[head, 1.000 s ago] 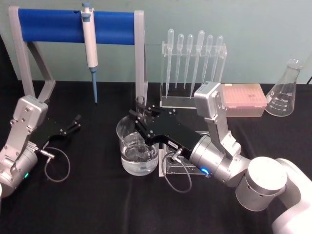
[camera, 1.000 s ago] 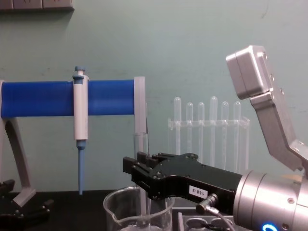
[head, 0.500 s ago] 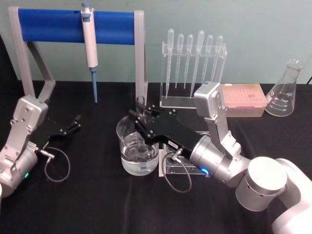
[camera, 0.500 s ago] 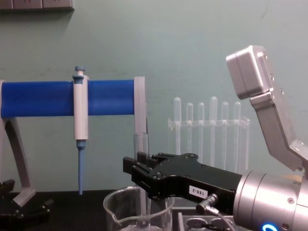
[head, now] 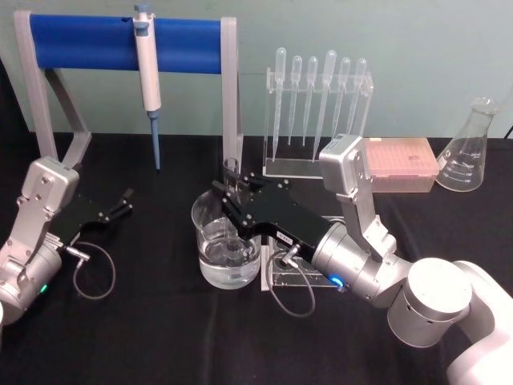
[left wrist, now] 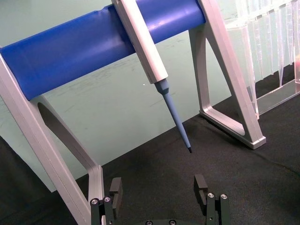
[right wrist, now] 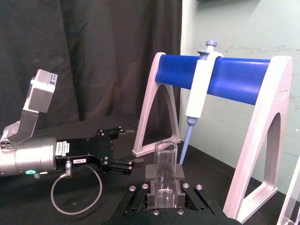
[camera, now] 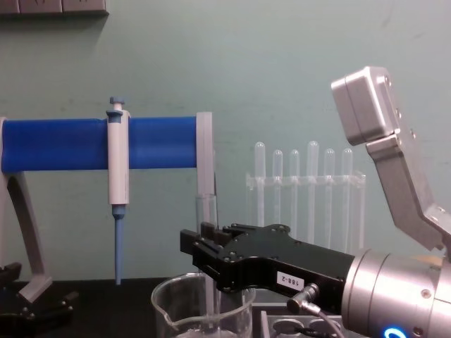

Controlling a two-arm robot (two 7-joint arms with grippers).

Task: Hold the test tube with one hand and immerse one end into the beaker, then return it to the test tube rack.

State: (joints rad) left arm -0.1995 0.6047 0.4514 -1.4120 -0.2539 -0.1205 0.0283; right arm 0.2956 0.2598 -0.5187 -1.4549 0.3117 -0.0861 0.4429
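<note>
The test tube (head: 231,172) stands upright, and my right gripper (head: 229,204) is shut on its middle. Its open mouth rises above the jaws while its lower end reaches down inside the beaker (head: 205,234), which holds clear liquid. From the chest, the test tube (camera: 206,210) drops behind the right gripper (camera: 200,251) into the beaker (camera: 173,318). The right wrist view looks straight at the test tube (right wrist: 165,168), clamped between the jaws. My left gripper (head: 122,204) rests open at the table's left, far from the beaker; its fingers (left wrist: 201,186) hold nothing.
A blue-barred stand (head: 120,42) at the back left carries a hanging pipettor (head: 147,72). Behind the beaker is a clear rack of plastic pipettes (head: 318,104), with a pink tip box (head: 401,160) and a conical flask (head: 466,152) to its right. A small tube rack (head: 282,273) sits under my right arm.
</note>
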